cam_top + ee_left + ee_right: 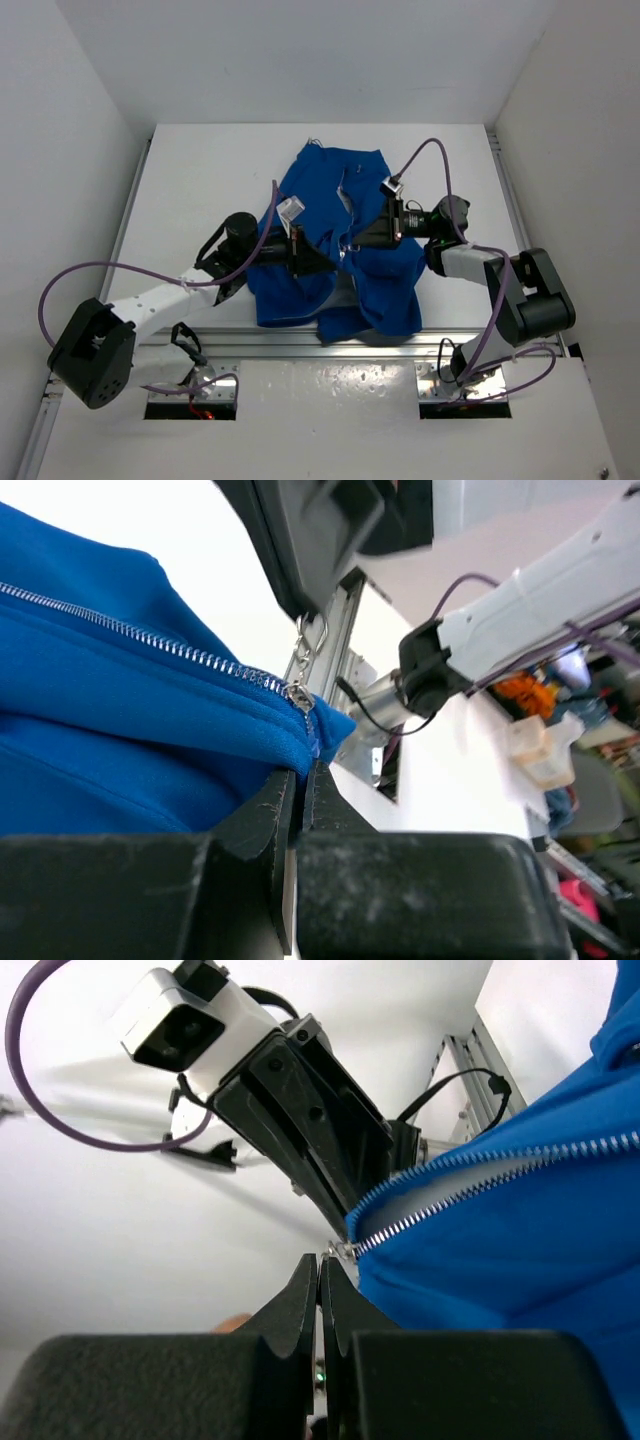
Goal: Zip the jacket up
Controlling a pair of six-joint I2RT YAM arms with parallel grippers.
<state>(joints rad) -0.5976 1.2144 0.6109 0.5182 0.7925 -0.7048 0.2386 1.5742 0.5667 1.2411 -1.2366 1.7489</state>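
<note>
Blue jacket (pixel 390 285) looks barely zipped: left jaws clenched on its hem (pixel 325 735), right jaws gripping the slider (pixel 338 1250), teeth (pixel 500 1182) gaping toward two o'clock.

Saw plain bright blue all over the jacket (pixel 335 250), with no print on the cloth. Noted silver metal teeth along its zipper (pixel 150 640) and a pale whitish lining (pixel 450 1182) just inside them. Found the left gripper (pixel 300 790) and the right gripper (pixel 322 1272) matt black, flecked with grey scuffs. Marked purple on the cables (pixel 100 268), white on the arm links (pixel 150 305), black on the joints (pixel 95 350). Saw plain white on the table (pixel 200 180) and on the walls (pixel 60 150) left, right and far.
</note>
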